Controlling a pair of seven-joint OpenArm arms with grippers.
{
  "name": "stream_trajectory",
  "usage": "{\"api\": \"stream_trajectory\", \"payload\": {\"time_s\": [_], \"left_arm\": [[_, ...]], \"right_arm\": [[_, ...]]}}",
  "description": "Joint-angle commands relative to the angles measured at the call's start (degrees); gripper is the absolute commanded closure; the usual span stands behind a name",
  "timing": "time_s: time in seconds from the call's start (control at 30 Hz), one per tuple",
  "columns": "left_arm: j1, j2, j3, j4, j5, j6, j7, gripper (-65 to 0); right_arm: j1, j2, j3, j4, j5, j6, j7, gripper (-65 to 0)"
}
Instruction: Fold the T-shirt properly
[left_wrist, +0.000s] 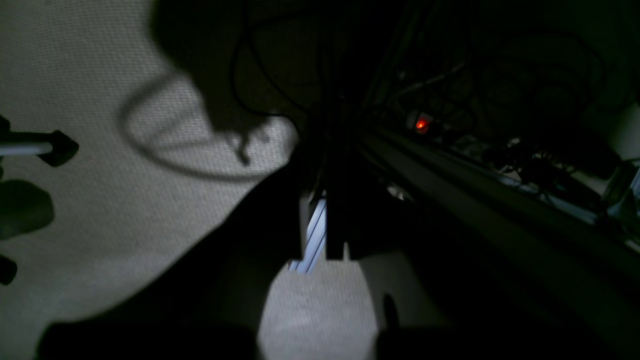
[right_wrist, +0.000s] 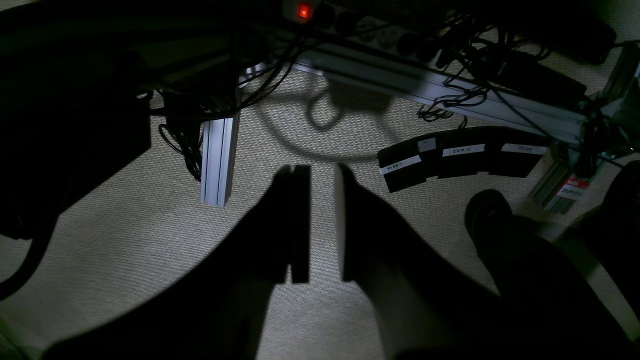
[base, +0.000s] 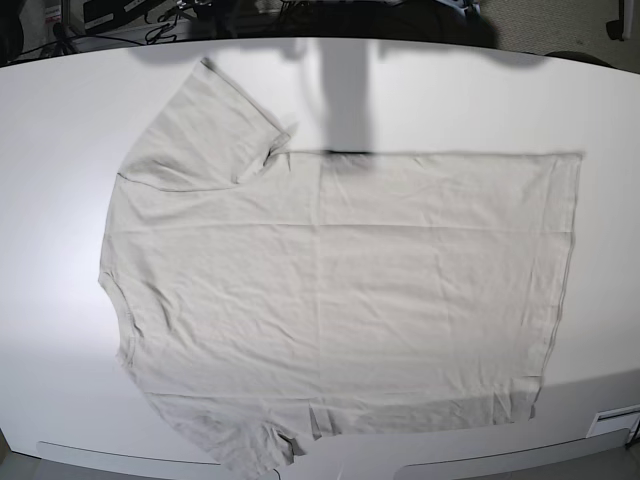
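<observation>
Base view: pale beige cotton T-shirt (base: 330, 300) lies flat, unfolded, collar toward white bench (base: 60, 120) left edge; folding not started. Right gripper (right_wrist: 322, 225) slightly parted, empty; left gripper (left_wrist: 320, 235) unclear.

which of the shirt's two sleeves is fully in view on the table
The far sleeve, spread flat towards the table's back edge in the base view. The near sleeve is cut off by the bottom of that view.

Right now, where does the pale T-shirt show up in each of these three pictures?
Base view: the T-shirt lies spread flat across the white table, collar at left.
Left wrist view: not in it; only carpet and cables.
Right wrist view: not in it.
Shared landmark: the red-lit switch links both wrist views; nothing links them to base.
</observation>
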Motion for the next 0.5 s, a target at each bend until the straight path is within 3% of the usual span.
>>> {"api": "stream_trajectory", "payload": {"time_s": [0.0, 0.23, 0.37, 0.47], "left_arm": [[0.4, -0.2, 0.1, 0.7, 0.0, -0.2, 0.1, -6.7], [1.3, -0.2, 0.1, 7.2, -1.1, -1.8, 8.0, -6.7], [4.5, -0.2, 0.1, 12.8, -4.4, -4.3, 8.5, -6.7], [7.6, -0.2, 0.1, 17.7, -6.5, -5.4, 8.5, -6.7]], "right_arm": [[-0.4, 0.4, 0.2, 0.4, -0.3, 0.2, 0.6, -9.6], [-0.5, 2.5, 0.2, 0.4, 0.0, 7.3, 0.6, -9.6], [-0.6, 4.5, 0.2, 0.5, 0.4, 10.8, 0.6, -9.6], [-0.8, 5.8, 0.2, 0.5, 0.4, 11.4, 0.7, -9.6]]}}
